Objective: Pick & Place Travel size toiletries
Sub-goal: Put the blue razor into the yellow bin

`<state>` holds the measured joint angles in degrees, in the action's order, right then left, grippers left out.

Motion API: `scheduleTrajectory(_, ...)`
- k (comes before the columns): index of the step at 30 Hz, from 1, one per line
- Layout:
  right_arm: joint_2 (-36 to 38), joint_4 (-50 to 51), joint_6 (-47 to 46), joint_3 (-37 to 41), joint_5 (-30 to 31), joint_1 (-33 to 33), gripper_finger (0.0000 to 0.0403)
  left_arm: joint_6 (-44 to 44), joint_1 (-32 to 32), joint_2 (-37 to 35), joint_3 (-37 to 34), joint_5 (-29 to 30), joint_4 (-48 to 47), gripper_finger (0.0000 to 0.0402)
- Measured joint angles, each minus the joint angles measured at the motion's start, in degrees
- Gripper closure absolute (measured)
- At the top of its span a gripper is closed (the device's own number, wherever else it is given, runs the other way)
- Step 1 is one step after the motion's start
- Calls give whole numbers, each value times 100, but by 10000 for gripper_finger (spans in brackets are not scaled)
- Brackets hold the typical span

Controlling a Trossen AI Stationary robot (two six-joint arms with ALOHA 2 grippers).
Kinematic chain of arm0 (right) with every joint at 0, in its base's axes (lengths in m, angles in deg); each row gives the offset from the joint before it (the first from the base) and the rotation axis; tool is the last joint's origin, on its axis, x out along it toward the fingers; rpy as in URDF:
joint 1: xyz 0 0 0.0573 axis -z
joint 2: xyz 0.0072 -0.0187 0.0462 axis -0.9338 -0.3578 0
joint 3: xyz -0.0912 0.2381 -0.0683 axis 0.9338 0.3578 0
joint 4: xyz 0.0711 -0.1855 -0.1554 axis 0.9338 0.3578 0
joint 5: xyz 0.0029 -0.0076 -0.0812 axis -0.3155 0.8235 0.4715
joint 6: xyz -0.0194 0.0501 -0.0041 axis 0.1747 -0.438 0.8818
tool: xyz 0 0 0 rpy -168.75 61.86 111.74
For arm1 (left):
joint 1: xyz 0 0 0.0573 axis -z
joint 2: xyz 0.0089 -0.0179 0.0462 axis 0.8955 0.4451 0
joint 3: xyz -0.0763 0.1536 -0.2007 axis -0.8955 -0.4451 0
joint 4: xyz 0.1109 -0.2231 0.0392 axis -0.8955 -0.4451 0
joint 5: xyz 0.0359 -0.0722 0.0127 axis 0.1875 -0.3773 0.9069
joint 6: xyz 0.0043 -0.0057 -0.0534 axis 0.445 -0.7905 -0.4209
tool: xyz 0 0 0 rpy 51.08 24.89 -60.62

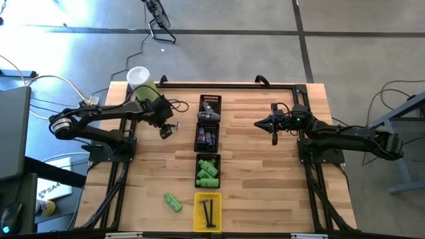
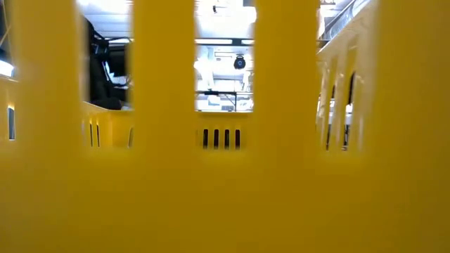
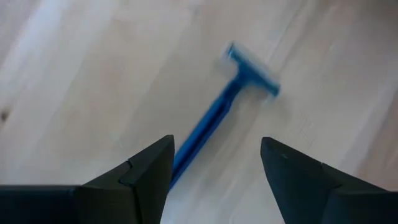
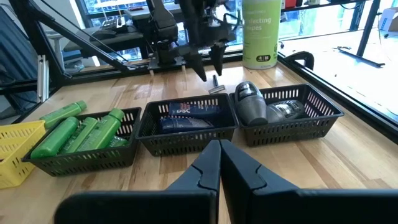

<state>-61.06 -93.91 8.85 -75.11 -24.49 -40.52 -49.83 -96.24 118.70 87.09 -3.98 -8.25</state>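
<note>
Lighting bright + even, daylight from windows behind worktop's far edge in right wrist view. Low view blocked by defocused yellow slotted plastic tray wall (image 2: 225,190). Left wrist view: blue plastic razor (image 3: 224,106) motion-blurred, wood soft. High view sharp, faint shadows.

A blue razor (image 3: 239,84) lies on pale striped wood (image 3: 93,81). Bright green bottles (image 4: 81,134) fill a black basket (image 4: 87,158); the near tray (image 1: 207,212) is yellow.

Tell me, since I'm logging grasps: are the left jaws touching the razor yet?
Apart. In the left wrist view the blue razor lies on the wood with the left gripper above it, jaws open on either side of its handle.
</note>
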Motion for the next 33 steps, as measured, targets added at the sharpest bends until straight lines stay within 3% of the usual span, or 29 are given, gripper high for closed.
scheduleTrajectory(14, 0, -2, 0, 0, -2, 2, 401, 409, -82, 954, 25, 114, 435, 168)
scheduleTrajectory(27, 2, 0, 0, 0, 0, 0, 401, 422, -82, 1019, 25, -52, 326, 169)
scheduleTrajectory(33, 0, 0, 0, 0, -1, 0, 401, 355, -86, 1026, 18, -56, 306, 209)
